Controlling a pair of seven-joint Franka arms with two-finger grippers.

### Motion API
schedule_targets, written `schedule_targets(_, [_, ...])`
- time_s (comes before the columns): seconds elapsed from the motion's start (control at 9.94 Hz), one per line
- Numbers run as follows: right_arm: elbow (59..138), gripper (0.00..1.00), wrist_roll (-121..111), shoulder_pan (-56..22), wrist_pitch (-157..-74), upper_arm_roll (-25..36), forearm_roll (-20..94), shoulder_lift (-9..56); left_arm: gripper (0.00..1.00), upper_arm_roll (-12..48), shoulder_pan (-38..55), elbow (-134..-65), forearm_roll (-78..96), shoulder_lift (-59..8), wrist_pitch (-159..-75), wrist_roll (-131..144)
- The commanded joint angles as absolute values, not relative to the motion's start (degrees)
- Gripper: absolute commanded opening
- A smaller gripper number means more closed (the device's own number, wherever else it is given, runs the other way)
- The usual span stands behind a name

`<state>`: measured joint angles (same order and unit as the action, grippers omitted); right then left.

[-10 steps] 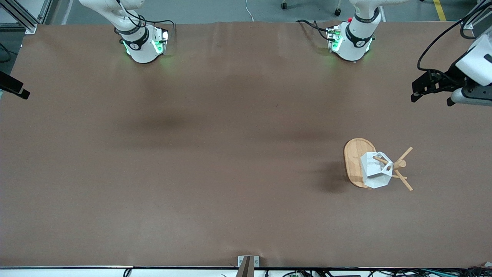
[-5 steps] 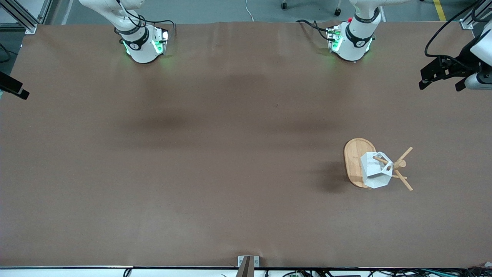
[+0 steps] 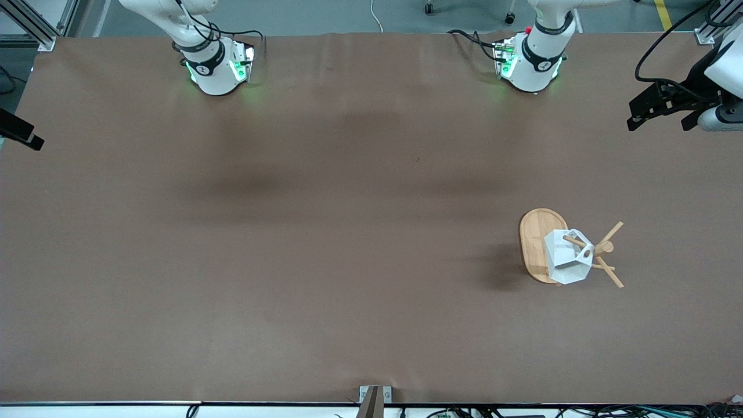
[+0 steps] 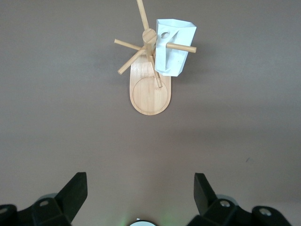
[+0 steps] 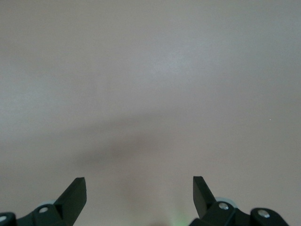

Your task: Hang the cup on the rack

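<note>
Already our cup (image 3: 567, 256) hangs by its handle on a peg of the rack (image 3: 538, 241), toward the left arm's end of the table. Our left gripper (image 4: 140, 197) hovers well apart, fingers spread, empty; our right gripper (image 5: 139, 197) waits, likewise spread.
</note>
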<state>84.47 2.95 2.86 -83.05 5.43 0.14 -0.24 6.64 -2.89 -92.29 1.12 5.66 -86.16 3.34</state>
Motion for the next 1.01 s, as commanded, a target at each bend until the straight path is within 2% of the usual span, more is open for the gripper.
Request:
schedule_targets(0.0, [85.4,1.00,2.5,2.4,-83.5,5.8,-0.1,-1.1,1.00,6.8,-2.7,-90.8,-0.1,2.9,-85.3,3.2])
schedule_targets(0.91, [85.4,1.00,2.5,2.5,-83.4,5.8,-0.1,-1.1,1.00,6.8,-2.9,-90.8,-1.0,3.4,-84.5,3.0])
